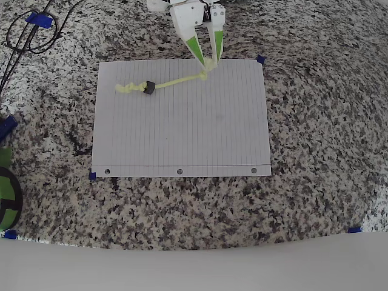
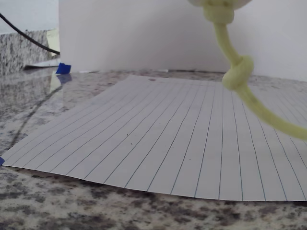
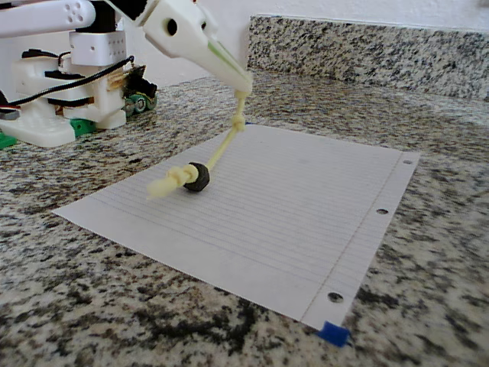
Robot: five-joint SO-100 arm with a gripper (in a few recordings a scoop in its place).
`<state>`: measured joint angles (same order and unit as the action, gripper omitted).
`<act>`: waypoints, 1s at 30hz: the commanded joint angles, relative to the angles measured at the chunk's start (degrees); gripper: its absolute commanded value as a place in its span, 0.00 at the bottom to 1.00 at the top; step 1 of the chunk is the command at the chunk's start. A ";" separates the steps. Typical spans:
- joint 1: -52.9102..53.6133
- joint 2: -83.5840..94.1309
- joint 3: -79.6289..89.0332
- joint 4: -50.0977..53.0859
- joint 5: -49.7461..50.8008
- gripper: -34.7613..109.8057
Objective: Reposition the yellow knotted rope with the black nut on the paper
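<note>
Gripper [image 1: 210, 60] was closed on one end of the yellow knotted rope [image 1: 176, 82], its green-tipped fingers [image 3: 229, 64] pinching the cord just above the end knot, over the far edge of the paper [image 1: 182, 145] in the overhead view. From that pinch the cord hung down and slanted to the sheet in the fixed view, its other knotted end lying on the paper with the black nut [image 3: 198, 177] resting beside that knot. In the wrist view the rope [image 2: 237, 76] dropped from the top of the frame, a knot a little below the grip.

Judging by the way it sagged and curved, the cord was soft and light with no stiffness to push with; it would only follow a pull. The nut looked like the heaviest part, likely to drag or slide along the cord until a knot stopped it. An end, just inside the knot, seemed the sound hold, since the knot would resist slipping through the fingers. The thin paper might shift if dragged on.
</note>
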<state>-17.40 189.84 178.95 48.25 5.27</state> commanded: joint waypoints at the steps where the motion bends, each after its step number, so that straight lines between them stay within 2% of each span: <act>1: -0.44 1.41 0.18 -0.79 -1.85 0.24; 4: -0.26 1.41 0.26 -1.05 -3.78 0.24; 6: -0.26 1.67 0.35 -4.31 -10.99 0.25; 7: -0.44 1.67 0.35 -4.75 -11.43 0.27; 9: -0.53 1.67 0.35 -4.57 -11.43 0.34; 11: -0.53 1.76 0.35 -4.48 -11.43 0.47; 17: -0.35 1.76 0.35 -3.69 -11.43 0.57; 24: 0.79 1.85 0.35 -4.57 -13.10 0.57; 30: 3.87 2.29 0.26 -7.29 -18.19 0.52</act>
<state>-15.03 191.25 179.47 42.19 -11.25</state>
